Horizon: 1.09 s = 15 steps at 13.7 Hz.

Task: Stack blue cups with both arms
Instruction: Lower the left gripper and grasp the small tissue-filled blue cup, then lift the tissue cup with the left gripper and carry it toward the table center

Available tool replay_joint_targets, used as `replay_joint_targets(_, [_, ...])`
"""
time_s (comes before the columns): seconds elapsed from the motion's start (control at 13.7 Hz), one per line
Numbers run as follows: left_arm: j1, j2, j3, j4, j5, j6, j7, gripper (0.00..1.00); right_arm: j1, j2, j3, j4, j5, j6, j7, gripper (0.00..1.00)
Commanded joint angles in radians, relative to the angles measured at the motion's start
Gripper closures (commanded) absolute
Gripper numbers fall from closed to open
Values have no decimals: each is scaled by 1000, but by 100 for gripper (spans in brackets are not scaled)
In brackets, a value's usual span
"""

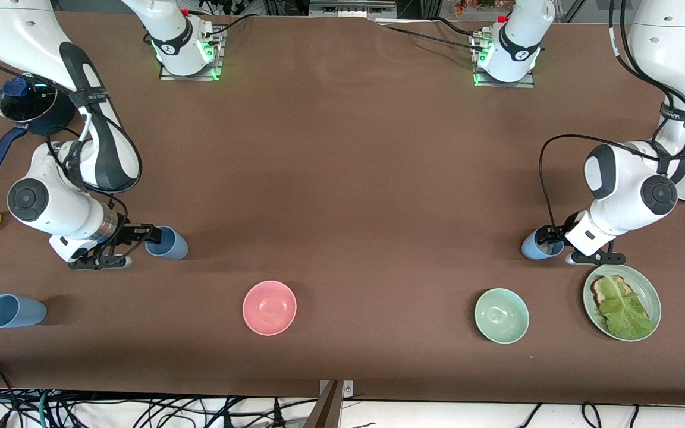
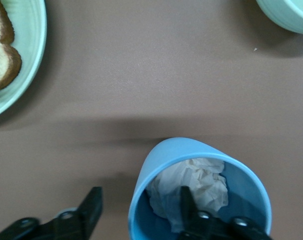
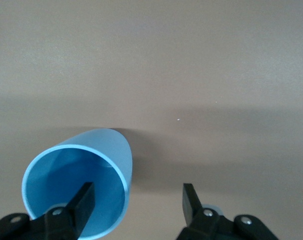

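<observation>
So no cups are stacked yet; I see three blue cups, all well apart on the counter (image 1: 342,178). My left claw (image 2: 136,212) is open, with one finger inside the cup with paper in it (image 2: 196,187) and one outside, near the plate (image 1: 649,285). My right claw (image 3: 136,202) is open too, one finger in the empty cup (image 3: 79,185). Both arms bend low. The third cup (image 1: 14,311) stands upright at the right arm's end.

Nothing here can be read: the small print on the black band of the right arm (image 1: 90,95) is too small to make out.
</observation>
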Motion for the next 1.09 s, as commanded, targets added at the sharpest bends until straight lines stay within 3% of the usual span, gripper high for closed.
replay_joint_targets(0.0, [20, -6, -1, 2, -9, 6, 77, 100, -14, -31, 11, -38, -6, 16, 3, 25])
replay_joint_targets(0.51, [19, -29, -2, 13, -9, -38, 108, 100, -14, -31, 11, -38, -6, 16, 3, 32])
replay_joint_targets(0.66, [10, -65, -9, 75, -9, -180, 97, 100, -14, -31, 11, -38, -6, 16, 3, 34])
replay_joint_targets(1.02, [-2, -89, -51, 376, -8, -657, 8, 100, -14, -31, 11, -40, -6, 16, 3, 37])
